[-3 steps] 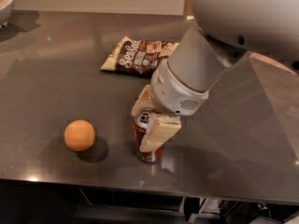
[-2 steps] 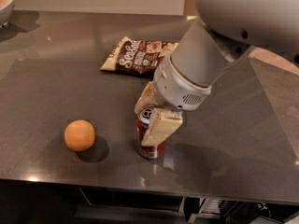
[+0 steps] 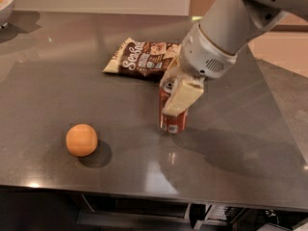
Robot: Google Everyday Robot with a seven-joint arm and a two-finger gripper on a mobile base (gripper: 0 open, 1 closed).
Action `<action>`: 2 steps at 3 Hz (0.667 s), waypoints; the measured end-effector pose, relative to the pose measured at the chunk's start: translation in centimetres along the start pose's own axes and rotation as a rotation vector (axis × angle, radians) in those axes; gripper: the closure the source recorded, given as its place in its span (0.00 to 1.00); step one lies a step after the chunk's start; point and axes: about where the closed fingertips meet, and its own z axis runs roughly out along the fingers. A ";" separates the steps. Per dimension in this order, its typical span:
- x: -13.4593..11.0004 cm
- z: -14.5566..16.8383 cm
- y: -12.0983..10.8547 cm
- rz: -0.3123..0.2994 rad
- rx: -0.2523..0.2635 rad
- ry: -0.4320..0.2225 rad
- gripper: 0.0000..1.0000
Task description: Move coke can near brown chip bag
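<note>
The coke can [image 3: 173, 121] stands upright at the middle of the dark countertop [image 3: 231, 167], a short way in front of the brown chip bag [image 3: 142, 59]. The bag lies flat, with white script lettering and cream edges. My gripper [image 3: 170, 98] comes down from the upper right on a grey-white arm. Its cream fingers [image 3: 183, 96] are shut on the can's upper half, one in front and one behind. I cannot tell if the can's base touches the counter. The bag's right end is hidden behind my wrist.
An orange ball [image 3: 82, 139] sits on the counter at the front left. A bowl [image 3: 6, 6] holding orange fruit is at the far left corner. The counter's front edge runs along the bottom, and an angled seam sits on the right.
My gripper has carried the can back and to the right, closer to the chip bag. The orange ball and the bag have not moved.
</note>
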 end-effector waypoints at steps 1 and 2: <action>1.7 -1.0 -3.6 0.071 0.053 0.012 1.00; 2.4 -0.7 -6.3 0.115 0.087 -0.004 1.00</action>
